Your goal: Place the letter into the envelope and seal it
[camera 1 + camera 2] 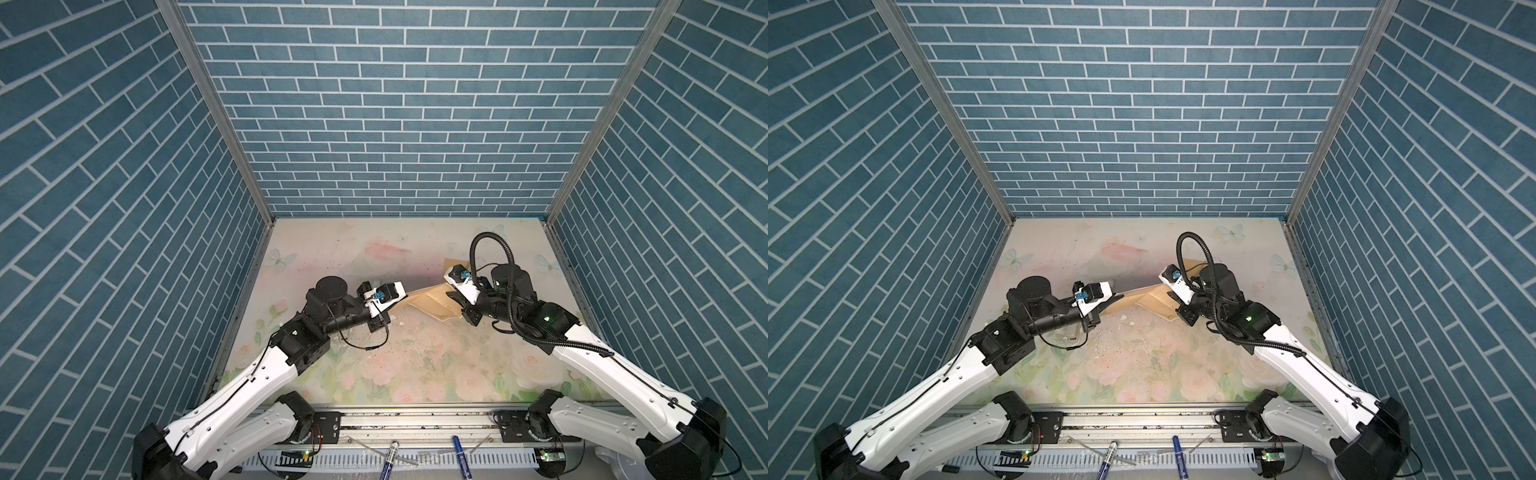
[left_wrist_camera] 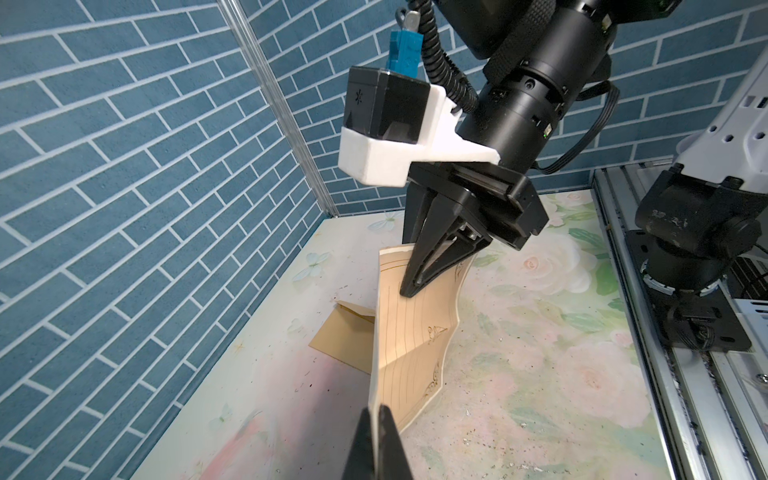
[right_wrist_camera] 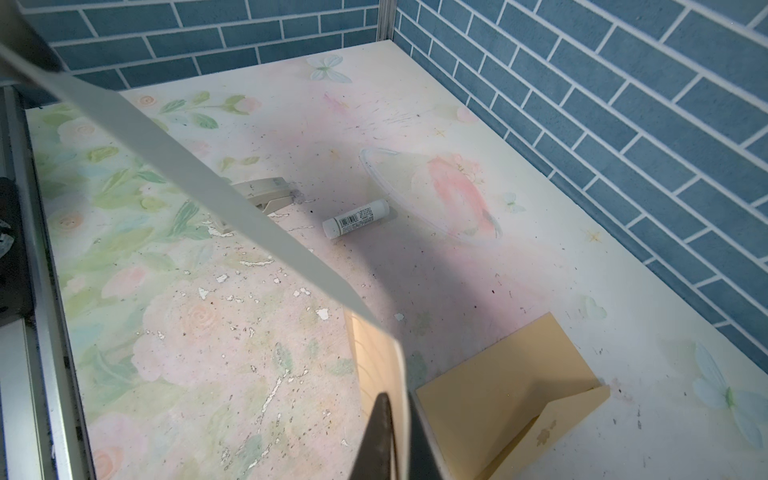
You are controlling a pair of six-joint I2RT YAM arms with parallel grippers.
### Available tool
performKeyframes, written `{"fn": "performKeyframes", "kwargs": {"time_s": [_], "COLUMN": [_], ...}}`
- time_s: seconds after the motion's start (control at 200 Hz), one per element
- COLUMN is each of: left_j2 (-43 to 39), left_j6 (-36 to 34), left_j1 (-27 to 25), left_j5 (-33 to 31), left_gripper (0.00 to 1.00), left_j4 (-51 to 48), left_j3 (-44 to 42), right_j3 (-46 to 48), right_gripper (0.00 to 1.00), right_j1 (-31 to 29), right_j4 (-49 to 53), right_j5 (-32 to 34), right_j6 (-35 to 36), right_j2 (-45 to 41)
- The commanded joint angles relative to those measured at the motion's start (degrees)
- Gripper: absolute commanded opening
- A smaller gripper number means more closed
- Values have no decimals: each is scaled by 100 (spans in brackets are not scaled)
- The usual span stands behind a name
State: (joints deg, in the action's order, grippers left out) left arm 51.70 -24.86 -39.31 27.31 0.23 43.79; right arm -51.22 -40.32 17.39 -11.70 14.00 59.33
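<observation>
The cream lined letter hangs above the table between both arms, bent along a crease. My left gripper is shut on one edge of the letter. My right gripper is shut on the opposite edge of the letter; it also shows in the left wrist view. The tan envelope lies flat on the table beside and below the letter. Its flap is folded open, and only a corner shows in both top views.
A white glue stick and a pale stapler-like object lie on the floral table. Blue brick walls close in three sides. Two pens rest on the front rail.
</observation>
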Motion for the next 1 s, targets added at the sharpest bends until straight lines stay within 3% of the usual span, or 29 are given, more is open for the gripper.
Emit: {"fn": "performKeyframes", "kwargs": {"time_s": [0.0, 0.315, 0.55, 0.695, 0.835, 0.995], "left_j2": [-37, -95, -625, -515, 160, 597], "left_j6": [55, 227, 469, 589, 421, 254], "left_j1": [-24, -33, -33, -33, -33, -33], "left_j5": [142, 363, 432, 320, 347, 709], "left_gripper": [5, 21, 55, 75, 78, 78], "left_j4": [5, -66, -724, -952, -1590, -1254], "left_j3": [25, 28, 461, 674, 1271, 1265], "right_j3": [-103, -39, 85, 180, 252, 405], "right_gripper": [0, 0, 0, 0, 0, 0], "right_j1": [51, 166, 322, 323, 325, 323], "right_j4": [-197, -408, -499, -574, -643, -785], "right_j5": [-175, 169, 795, 204, -554, -1464], "right_j6": [-147, -214, 51, 216, 360, 458], "right_j2": [-2, -25, -74, -179, -267, -333]}}
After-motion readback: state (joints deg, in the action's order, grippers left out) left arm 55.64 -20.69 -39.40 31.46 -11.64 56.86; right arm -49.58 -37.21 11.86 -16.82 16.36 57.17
